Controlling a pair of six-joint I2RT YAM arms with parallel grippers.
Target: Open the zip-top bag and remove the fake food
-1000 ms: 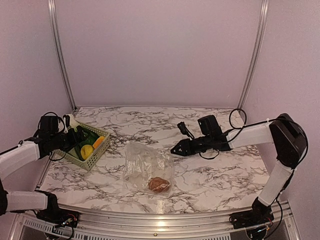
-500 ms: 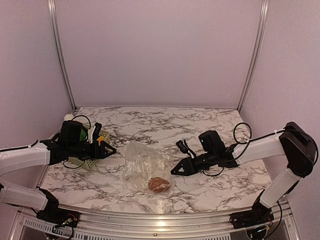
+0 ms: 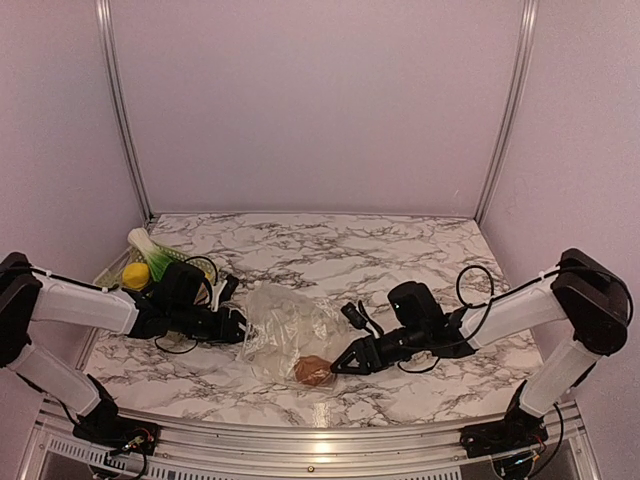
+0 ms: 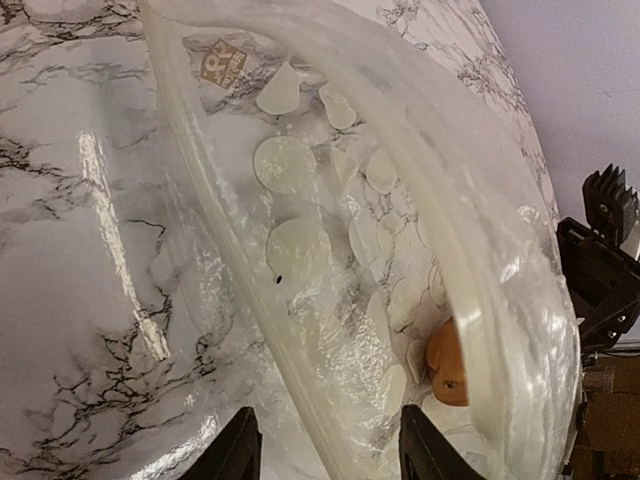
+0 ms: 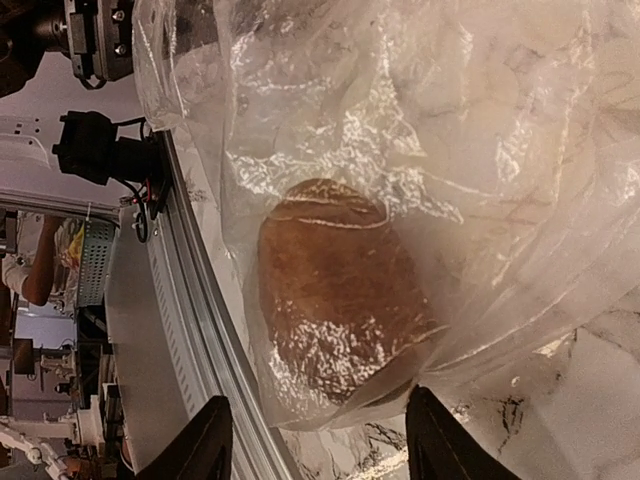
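L gripper [image 4: 328, 452] & R gripper [image 5: 320, 440] at the zip-top bag [image 3: 285, 325], one per side.
Top view: bag lies mid marble table [image 3: 420, 250], long axis approx 11-to-5 o'clock, brown lump [image 3: 316, 371] inside at the 5 o'clock end. R gripper sits at the lump's 3 o'clock, just beside it, jaws apart, lump straight ahead, so R is nearer the food. L gripper at bag's 9 o'clock edge, jaws apart, straddling the ridged rim; no pinch yet.
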